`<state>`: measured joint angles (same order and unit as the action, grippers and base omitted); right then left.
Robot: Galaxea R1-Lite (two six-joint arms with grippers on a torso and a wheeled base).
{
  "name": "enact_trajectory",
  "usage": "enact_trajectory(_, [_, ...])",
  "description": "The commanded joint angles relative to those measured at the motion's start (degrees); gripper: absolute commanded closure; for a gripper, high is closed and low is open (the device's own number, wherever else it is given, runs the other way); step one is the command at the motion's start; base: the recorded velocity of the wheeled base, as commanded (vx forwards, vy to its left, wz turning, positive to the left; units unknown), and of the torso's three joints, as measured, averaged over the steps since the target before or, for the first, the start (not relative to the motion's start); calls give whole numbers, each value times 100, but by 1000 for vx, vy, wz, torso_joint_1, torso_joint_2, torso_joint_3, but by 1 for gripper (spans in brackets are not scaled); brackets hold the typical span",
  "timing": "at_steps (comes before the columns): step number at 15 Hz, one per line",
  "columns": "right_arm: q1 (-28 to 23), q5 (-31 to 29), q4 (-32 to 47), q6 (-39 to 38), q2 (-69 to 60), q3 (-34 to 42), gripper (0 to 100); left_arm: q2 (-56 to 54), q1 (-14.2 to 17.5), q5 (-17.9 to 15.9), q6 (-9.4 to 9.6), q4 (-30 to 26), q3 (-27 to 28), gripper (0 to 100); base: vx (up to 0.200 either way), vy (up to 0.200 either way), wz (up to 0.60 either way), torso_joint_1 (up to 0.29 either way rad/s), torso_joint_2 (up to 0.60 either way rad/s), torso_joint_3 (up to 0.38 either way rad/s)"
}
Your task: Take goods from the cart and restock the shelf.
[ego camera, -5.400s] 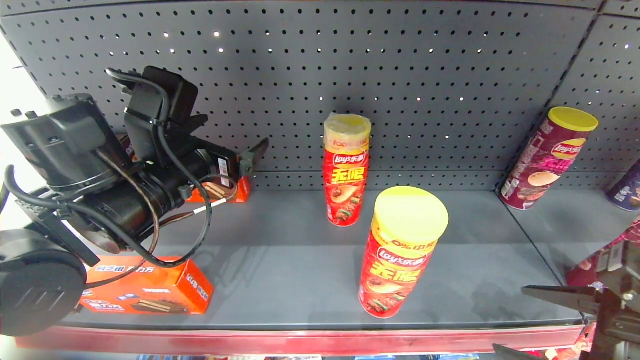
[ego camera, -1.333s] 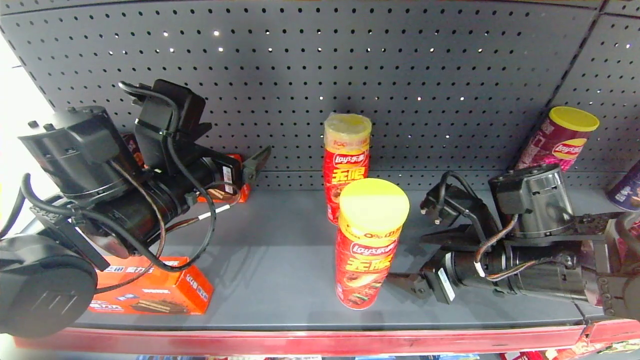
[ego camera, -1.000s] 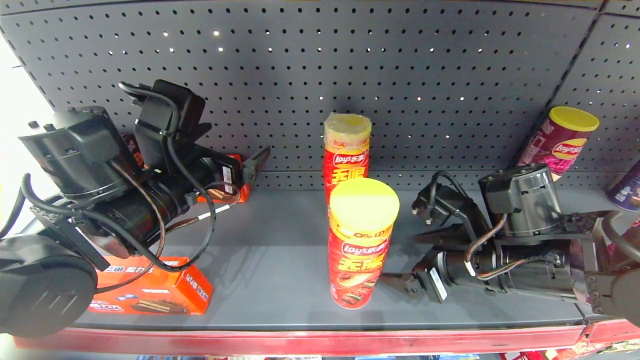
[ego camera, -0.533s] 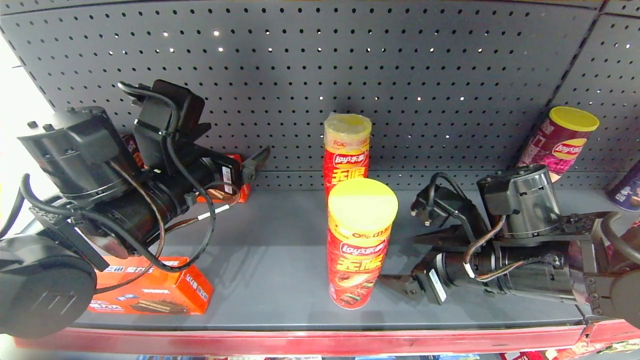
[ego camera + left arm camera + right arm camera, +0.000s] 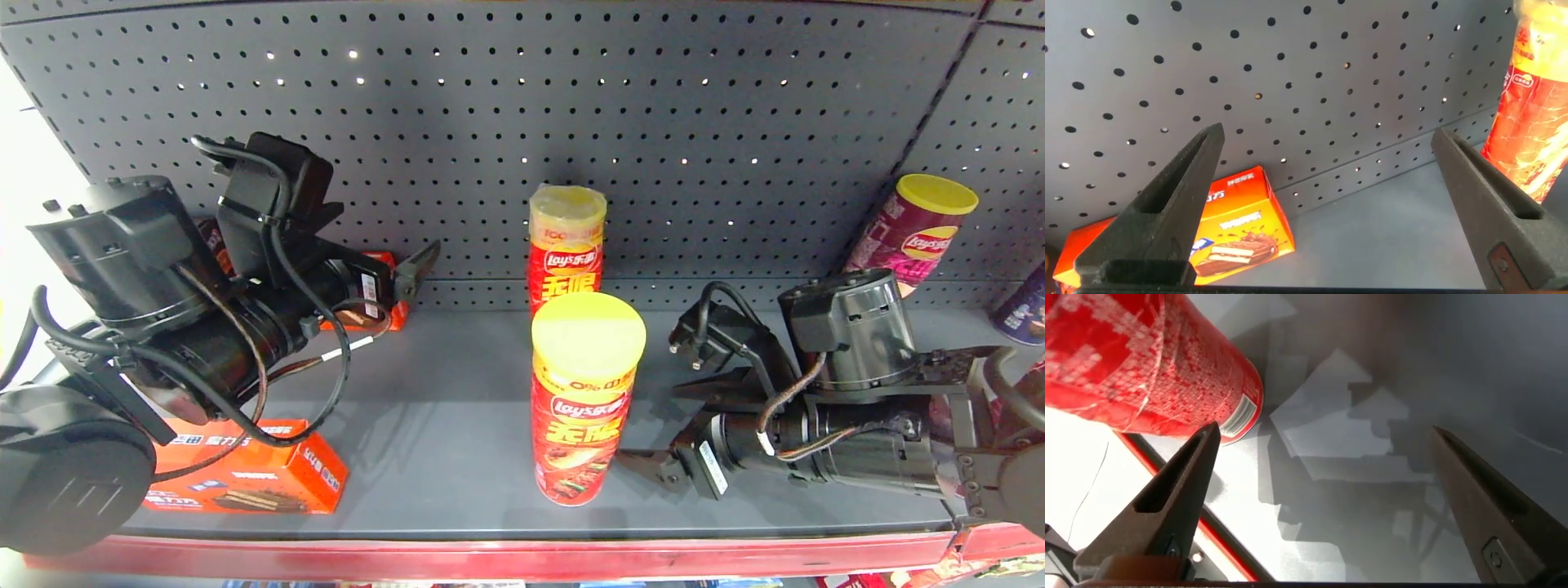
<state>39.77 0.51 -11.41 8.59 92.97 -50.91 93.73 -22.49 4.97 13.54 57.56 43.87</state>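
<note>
Red chip can is seen upright, yellow-lidded, near the front edge of the shelf | right gripper is spread wide just beside it, grasping nothing | 2nd red can is set directly behind, by the pegboard | left gripper is spread before an orange box at the back | 1 purple can is upright far right.

On the shelf, the front can stands near the front edge, with the rear can directly behind it. The front box lies well to its left. The rear box lies left and behind it. The right tool is just right of it. The purple can is farther right and behind.
</note>
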Motion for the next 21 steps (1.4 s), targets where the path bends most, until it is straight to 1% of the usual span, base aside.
enact_trajectory(1, [14, -7, -2, -7, -24, 28, 0, -4, -1, 4, -1, 0, -2, 0, 0, 0, 0, 0, 0, 0])
enact_trajectory(4, [-39, -16, -151, -24, -305, 46, 0, -83, -1, 4, -1, 0, -142, 0, 0, 0, 0, 0, 0, 0])
enact_trajectory(6, [-180, -42, -169, -33, -718, 63, 0, -514, -1, -5, -1, -79, -292, 0, 0, 0, 0, 0, 0, 0])
enact_trajectory(9, [-435, -130, -160, -51, -1641, 134, 0, -1340, -1, -128, -1, -114, -801, 0, 0, 0, 0, 0, 0, 0])
enact_trajectory(11, [-496, -130, -160, -51, -2283, 397, 0, -1903, -54, -119, 17, -123, -1091, 0, 0, 0, 0, 0, 0, 0])
enact_trajectory(12, [-496, -130, -160, -51, -2318, 424, 0, -1938, -54, -119, 17, -123, -1109, 0, 0, 0, 0, 0, 0, 0])
enact_trajectory(13, [-443, -122, -169, -42, -2819, 784, 0, -2325, -54, -128, 43, -131, -1311, 0, 0, 0, 0, 0, 0, 0])
enact_trajectory(14, [-426, -122, -169, -33, -3074, 995, 0, -2535, -62, -128, 43, -140, -1408, 0, 0, 0, 0, 0, 0, 0])
enact_trajectory(15, [-417, -113, -160, -33, -3250, 1118, 0, -2711, -80, -128, 52, -263, -1452, 0, 0, 0, 0, 0, 0, 0])
enact_trajectory(16, [-408, -104, -160, -33, -3513, 1276, 0, -3151, -168, -128, 52, -808, -1417, 0, 0, 0, 0, 0, 0, 0])
enact_trajectory(17, [-399, -95, -142, -24, -3742, 1373, 0, -3617, -344, -128, 61, -1476, -1373, 0, 0, 0, 0, 0, 0, 0])
enact_trajectory(18, [-391, -60, -133, -7, -3962, 1522, 0, -4074, -475, -119, 113, -2109, -1320, 0, 0, 0, 0, 0, 0, 0])
enact_trajectory(19, [-391, -60, -151, 11, -4155, 1733, 0, -4513, -528, -119, 245, -2707, -1294, 0, 0, 0, 0, 0, 0, 0])
enact_trajectory(20, [-382, -60, -151, 19, -4340, 1874, 0, -4829, -528, -119, 333, -3093, -1258, 0, 0, 0, 0, 0, 0, 0])
enact_trajectory(21, [-329, -51, -133, 19, -4647, 2111, 0, -5348, -519, -102, 351, -3673, -1197, 0, 0, 0, 0, 0, 0, 0])
